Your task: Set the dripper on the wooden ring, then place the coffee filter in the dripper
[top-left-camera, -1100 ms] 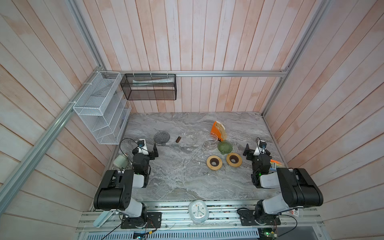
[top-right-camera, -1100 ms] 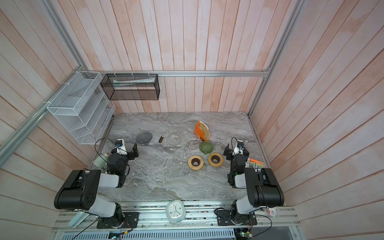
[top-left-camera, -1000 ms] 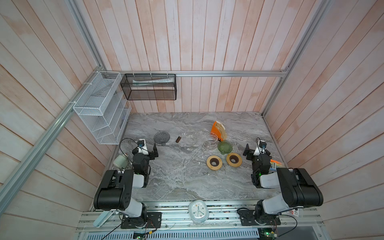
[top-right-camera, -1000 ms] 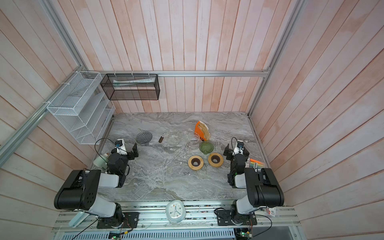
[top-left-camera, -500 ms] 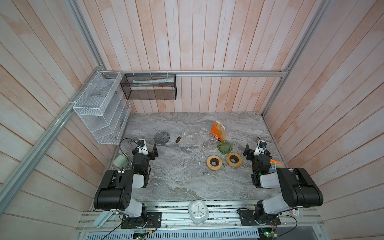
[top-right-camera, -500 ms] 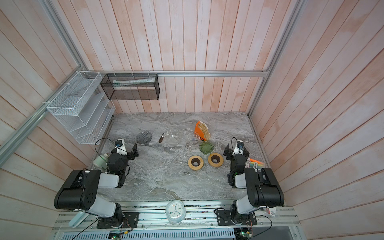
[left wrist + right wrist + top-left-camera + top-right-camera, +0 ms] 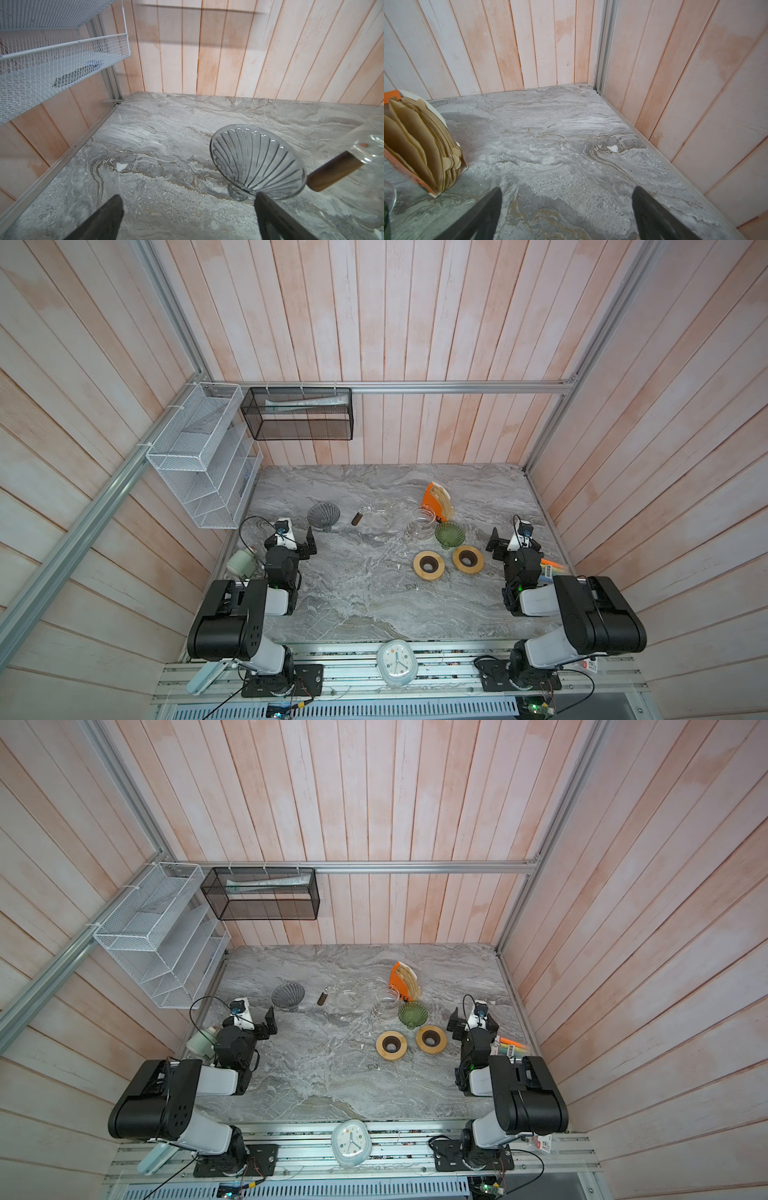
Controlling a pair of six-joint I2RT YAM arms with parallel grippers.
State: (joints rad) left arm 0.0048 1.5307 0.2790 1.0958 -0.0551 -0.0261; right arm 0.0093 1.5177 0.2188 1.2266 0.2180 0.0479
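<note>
Nothing is changed in the last second: both arms are kept folded at the lower edge of the tabletop (image 7: pixel 365 597) and no object is displaced. From this it is judged that the task is not yet begun.

The left pincer (image 7: pixel 187 195) is opened wide and nothing is held in it. The right pincer (image 7: pixel 566 188) is also opened wide and empty.

The paper filters (image 7: pixel 441 501) are kept standing as a fanned stack in the orange holder (image 7: pixel 429 497), in the upper right part of the tabletop in both top views. In the right wrist view they are seen at the left edge of the frame, well apart from the fingertips.

Two drippers are present. The grey dripper (image 7: pixel 257 162) is seen empty just beside the left pincer. The green dripper (image 7: pixel 449 534), near the holder, seems empty too. Which one is meant cannot be told.

The glass server (image 7: pixel 420 523) between holder and green dripper appears empty. In the black mesh basket (image 7: pixel 297 429) on the wall a pale flat packet is laid. In the white wire rack (image 7: pixel 62 62) something dark is seen, but it cannot be identified.
</note>
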